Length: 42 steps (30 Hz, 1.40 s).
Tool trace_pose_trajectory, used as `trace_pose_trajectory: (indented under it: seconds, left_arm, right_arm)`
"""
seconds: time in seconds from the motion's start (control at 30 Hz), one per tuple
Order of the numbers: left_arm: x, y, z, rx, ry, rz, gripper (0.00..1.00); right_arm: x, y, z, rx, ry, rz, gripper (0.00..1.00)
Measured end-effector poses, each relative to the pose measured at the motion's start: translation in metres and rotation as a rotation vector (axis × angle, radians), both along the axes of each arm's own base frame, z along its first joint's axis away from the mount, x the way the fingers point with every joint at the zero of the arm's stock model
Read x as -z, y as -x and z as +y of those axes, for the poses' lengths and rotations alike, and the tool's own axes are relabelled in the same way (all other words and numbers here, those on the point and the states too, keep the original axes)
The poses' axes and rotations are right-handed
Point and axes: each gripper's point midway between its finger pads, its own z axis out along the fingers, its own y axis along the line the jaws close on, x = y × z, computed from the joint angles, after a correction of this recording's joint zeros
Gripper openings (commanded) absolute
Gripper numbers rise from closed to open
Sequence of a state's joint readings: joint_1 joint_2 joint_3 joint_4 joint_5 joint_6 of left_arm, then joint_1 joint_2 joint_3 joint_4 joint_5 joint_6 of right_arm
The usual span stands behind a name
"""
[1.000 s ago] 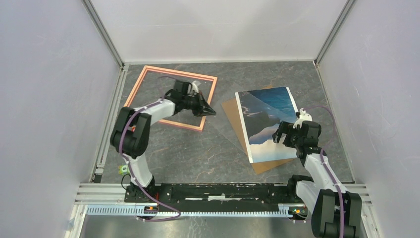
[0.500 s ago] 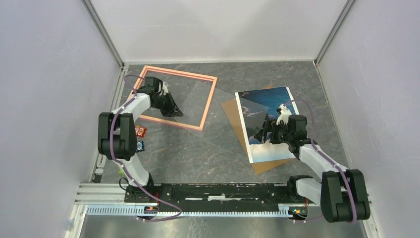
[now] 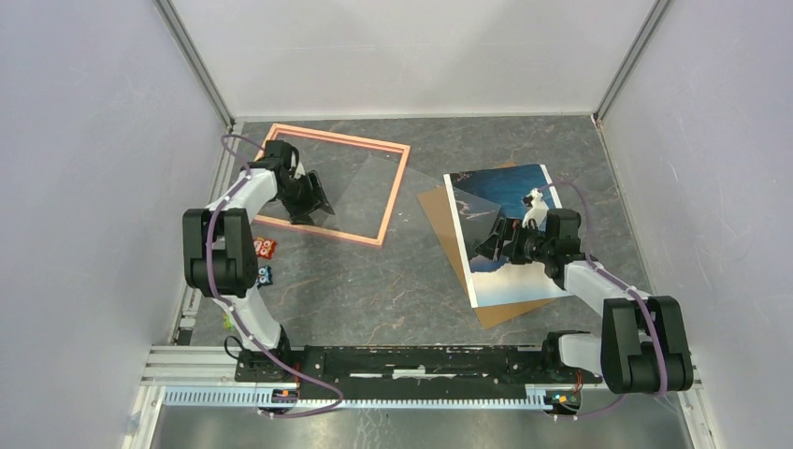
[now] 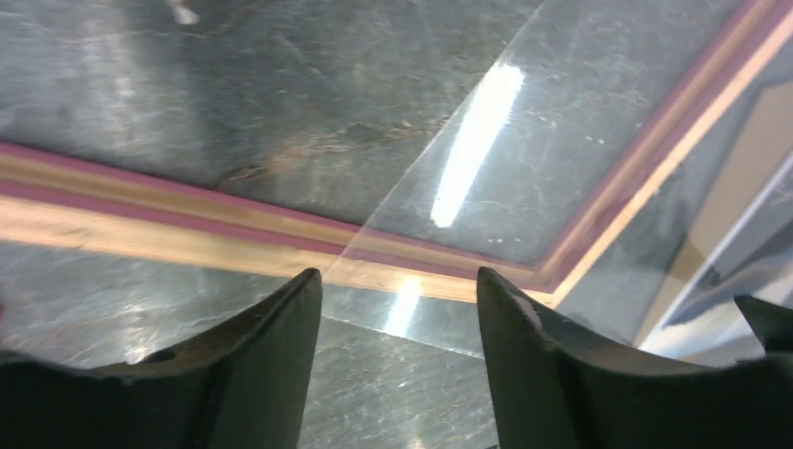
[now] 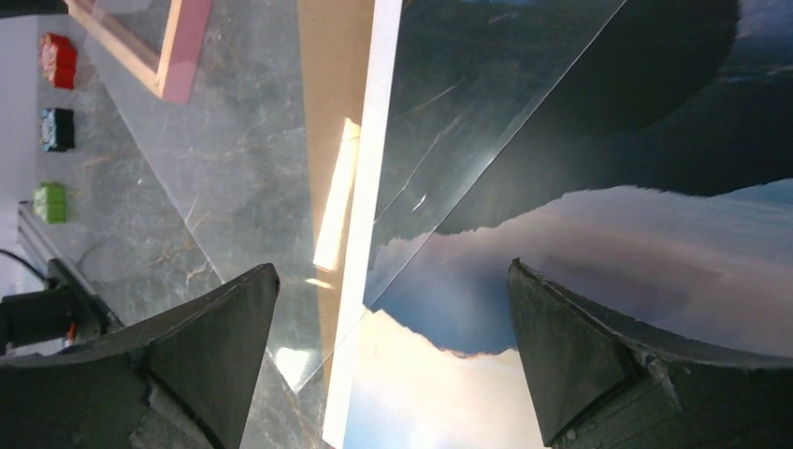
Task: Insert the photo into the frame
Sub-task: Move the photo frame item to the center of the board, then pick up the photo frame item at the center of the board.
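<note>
So the left end effector (image 3: 313,201) sat low inside the frame (image 3: 341,137), by its near rail, fingers apart with nothing pinched between them. A clear sheet (image 4: 486,168) lay under it, across that rail and a frame corner. The frame lay flat at the back left of the desk (image 3: 374,281). The photo (image 3: 519,281) was face up to the frame's right, not touching it, on a brown board (image 3: 432,210). The right end effector (image 3: 496,245) hung wide open, empty, over the photo's left edge.
</note>
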<state>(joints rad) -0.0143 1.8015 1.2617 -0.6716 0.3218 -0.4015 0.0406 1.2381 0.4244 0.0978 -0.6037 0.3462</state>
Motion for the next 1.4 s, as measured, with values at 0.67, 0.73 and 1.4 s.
trace_pose_trajectory:
  seconds: [0.67,0.73,1.4]
  left_arm:
    - [-0.034,0.019,-0.097,0.204,0.288,-0.148,0.91]
    - [-0.028,0.024,-0.100,0.191,0.320,-0.113,0.91]
    - [0.009,0.139,-0.106,-0.255,0.399,-0.180,0.74]
  right_arm:
    - [0.004,0.035,0.021,-0.041,-0.181,0.027,0.98]
    - [0.005,0.038,0.023,-0.030,-0.205,0.032,0.97]
    - [-0.007,0.028,0.023,0.096,-0.263,-0.008,0.96]
